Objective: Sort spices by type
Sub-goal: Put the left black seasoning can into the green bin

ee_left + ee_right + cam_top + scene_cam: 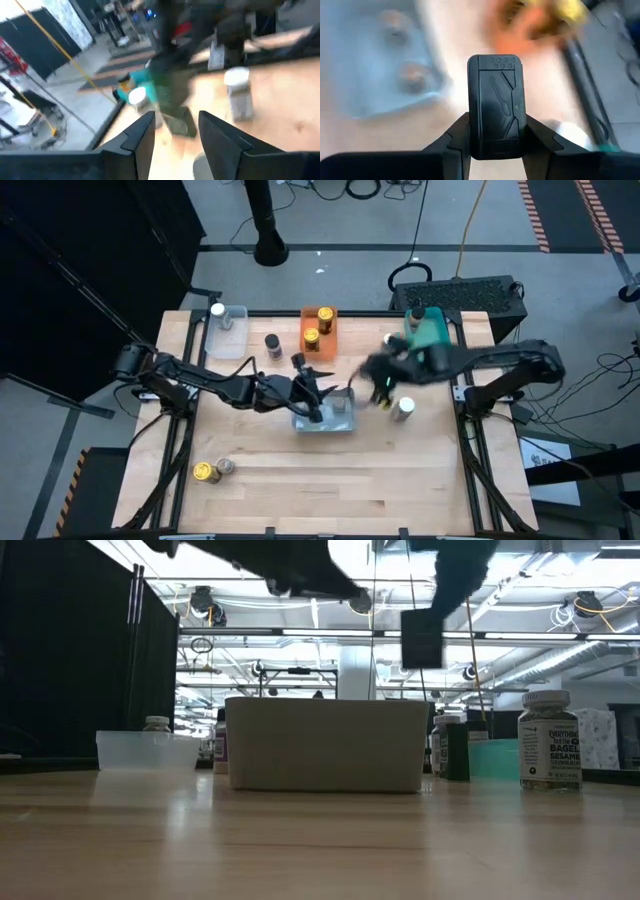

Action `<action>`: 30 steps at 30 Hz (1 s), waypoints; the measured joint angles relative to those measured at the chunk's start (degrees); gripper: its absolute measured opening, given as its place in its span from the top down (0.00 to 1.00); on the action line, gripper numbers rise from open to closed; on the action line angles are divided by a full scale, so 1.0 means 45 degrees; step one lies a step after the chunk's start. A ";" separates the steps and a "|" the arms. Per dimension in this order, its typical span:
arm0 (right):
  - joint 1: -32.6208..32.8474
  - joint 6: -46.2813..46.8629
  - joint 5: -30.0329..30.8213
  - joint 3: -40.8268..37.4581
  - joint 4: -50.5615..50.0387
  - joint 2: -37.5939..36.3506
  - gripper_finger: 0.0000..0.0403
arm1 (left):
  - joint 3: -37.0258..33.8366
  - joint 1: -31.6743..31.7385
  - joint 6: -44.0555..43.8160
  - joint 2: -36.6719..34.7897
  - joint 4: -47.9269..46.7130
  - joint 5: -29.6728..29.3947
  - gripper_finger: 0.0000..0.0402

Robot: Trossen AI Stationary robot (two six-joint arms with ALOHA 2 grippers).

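Note:
My left gripper hovers open over the far rim of the middle clear bin, holding nothing. My right gripper is in the air to the right of that bin, shut on a black-lidded spice container. A white-lidded jar stands upright on the table near it. One dark-lidded jar stands at the table's far middle. Two jars rest near the front left. My right gripper pinches the black container between its two fingers, one on each long side of its rectangular black top. The fingers come from above, pointing down. The container hangs lifted clear of the table.
An orange bin holds gold-lidded jars, a green bin holds one jar, and a clear bin at far left holds a white-lidded jar. The middle bin holds two blurred jars. Open wood lies along the table's near side.

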 joint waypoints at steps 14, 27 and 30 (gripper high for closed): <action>-0.5095 0.3925 0.1488 0.0053 -0.3193 -0.2415 0.74 | 0.0038 -0.0203 0.0389 -0.1776 -0.0670 -0.0627 0.61; -1.0506 0.3123 -0.1141 -0.3192 -0.0864 -0.2556 0.74 | 0.0038 -0.1110 0.0535 -0.4046 -0.3317 -0.3275 0.61; -1.1091 0.3097 -0.1304 -0.4234 0.0230 -0.2581 0.74 | 0.0038 -0.1397 0.0535 -0.4388 -0.3506 -0.3279 0.61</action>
